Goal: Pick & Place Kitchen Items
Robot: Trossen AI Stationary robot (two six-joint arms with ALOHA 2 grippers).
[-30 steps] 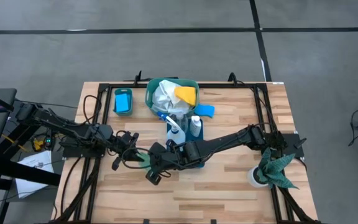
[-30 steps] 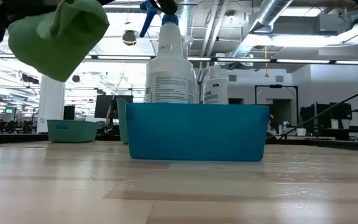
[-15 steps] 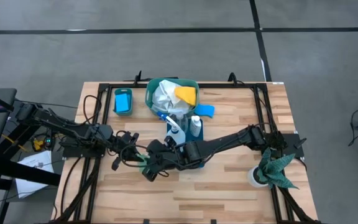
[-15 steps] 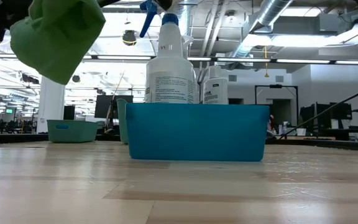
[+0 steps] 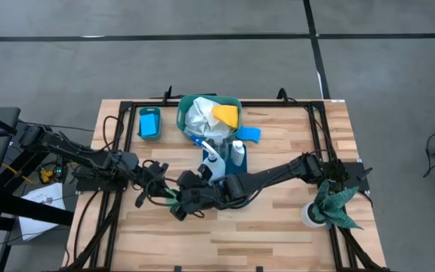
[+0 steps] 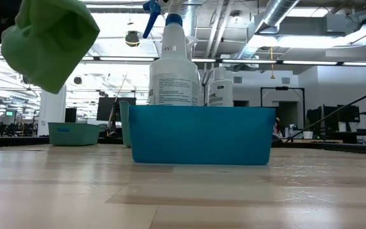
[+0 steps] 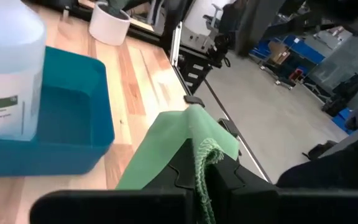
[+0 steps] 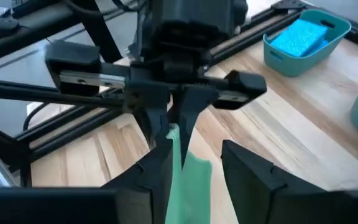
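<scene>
A light-green cloth [image 6: 48,41] hangs above the table, left of the blue bin [image 6: 202,135]. My left gripper [image 7: 199,171], reaching in from the table's left, is shut on it. My right gripper [image 8: 194,177] faces the left one from the right and is open. The cloth's lower part [image 8: 188,186] runs between its fingers. Whether those fingers touch the cloth, I cannot tell. In the blue bin stand a spray bottle [image 6: 173,70] with a blue trigger and a small bottle [image 6: 220,86]. My left gripper pinches the cloth's hemmed edge [image 7: 202,149] between its two shut fingers. The fingers come at it about level from the table's left. The cloth hangs from them, bunched and clear of the table.
A green basket [image 5: 183,113] at the far middle holds white and yellow cloths. Left of it a small teal bin [image 5: 149,136] holds a blue sponge, and another blue sponge [image 5: 249,134] lies on the table. A dark green plant [image 5: 332,205] sits in a white pot at the right edge.
My right gripper has turned at the wrist beside the left gripper. The green cloth has shifted a little down and toward the table's left, still hanging from my left gripper.
</scene>
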